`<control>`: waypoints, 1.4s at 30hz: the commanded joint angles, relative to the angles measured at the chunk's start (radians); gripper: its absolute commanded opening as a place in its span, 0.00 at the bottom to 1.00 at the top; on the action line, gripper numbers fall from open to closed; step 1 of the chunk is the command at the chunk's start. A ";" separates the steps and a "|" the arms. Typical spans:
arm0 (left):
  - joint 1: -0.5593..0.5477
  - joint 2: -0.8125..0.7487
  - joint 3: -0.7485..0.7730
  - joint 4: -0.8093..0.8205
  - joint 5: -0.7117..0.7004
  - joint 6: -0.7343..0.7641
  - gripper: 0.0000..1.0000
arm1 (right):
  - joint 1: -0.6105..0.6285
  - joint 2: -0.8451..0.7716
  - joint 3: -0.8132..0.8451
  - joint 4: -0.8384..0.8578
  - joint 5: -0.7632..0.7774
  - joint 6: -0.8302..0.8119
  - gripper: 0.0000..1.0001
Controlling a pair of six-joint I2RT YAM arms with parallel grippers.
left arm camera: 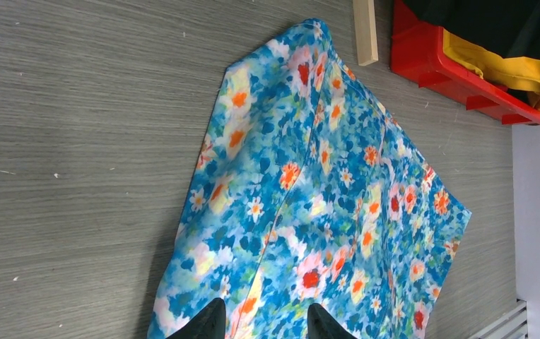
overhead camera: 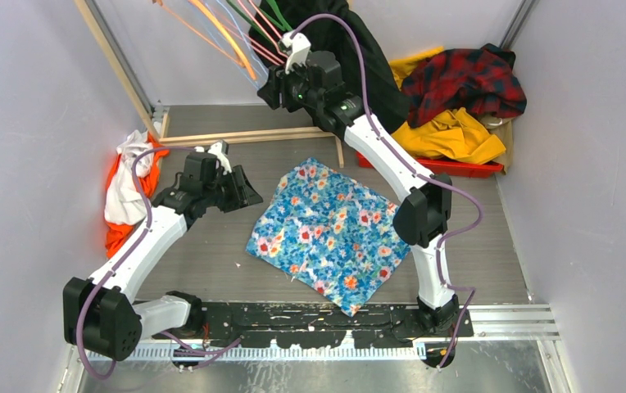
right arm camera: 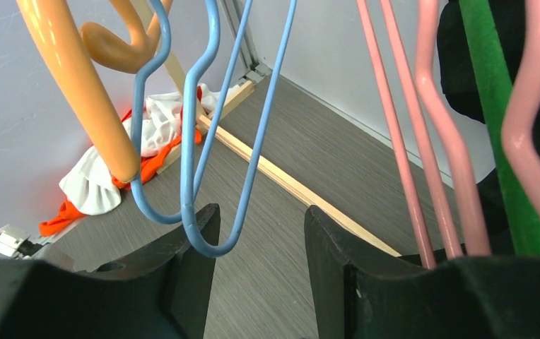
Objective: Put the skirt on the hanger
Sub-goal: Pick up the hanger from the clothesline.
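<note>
The skirt (overhead camera: 326,233), blue with red, orange and white flowers, lies flat on the table's middle; the left wrist view shows it spread out (left arm camera: 324,191). My left gripper (overhead camera: 251,198) hovers open and empty just off the skirt's left edge, jaws over the cloth (left arm camera: 263,319). My right gripper (overhead camera: 270,86) is raised at the back among several hanging hangers and is open (right arm camera: 260,220). A blue hanger's (right arm camera: 207,236) lower loop hangs between its jaws, against the left finger (right arm camera: 196,233). Orange (right arm camera: 76,85), pink (right arm camera: 423,141) and green (right arm camera: 500,127) hangers hang beside it.
A red bin (overhead camera: 449,168) with yellow and plaid garments stands at the back right. A black coat (overhead camera: 375,65) hangs behind the right arm. White and orange garments (overhead camera: 125,196) lie at the left wall. A wooden frame (overhead camera: 244,135) lies across the back.
</note>
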 commanded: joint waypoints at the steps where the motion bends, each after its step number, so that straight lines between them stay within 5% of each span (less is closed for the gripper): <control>1: 0.007 -0.001 0.000 0.047 0.019 0.007 0.46 | -0.002 -0.076 0.009 0.070 0.019 -0.005 0.53; 22: 0.007 0.012 0.010 0.047 0.020 0.013 0.45 | 0.000 -0.037 0.125 0.080 0.050 0.002 0.50; 32: 0.008 0.014 0.017 0.039 0.021 0.017 0.45 | 0.002 -0.003 0.183 0.092 0.056 0.013 0.15; 42: 0.009 0.014 0.022 0.032 0.024 0.017 0.45 | 0.002 0.027 0.219 0.066 0.053 0.012 0.10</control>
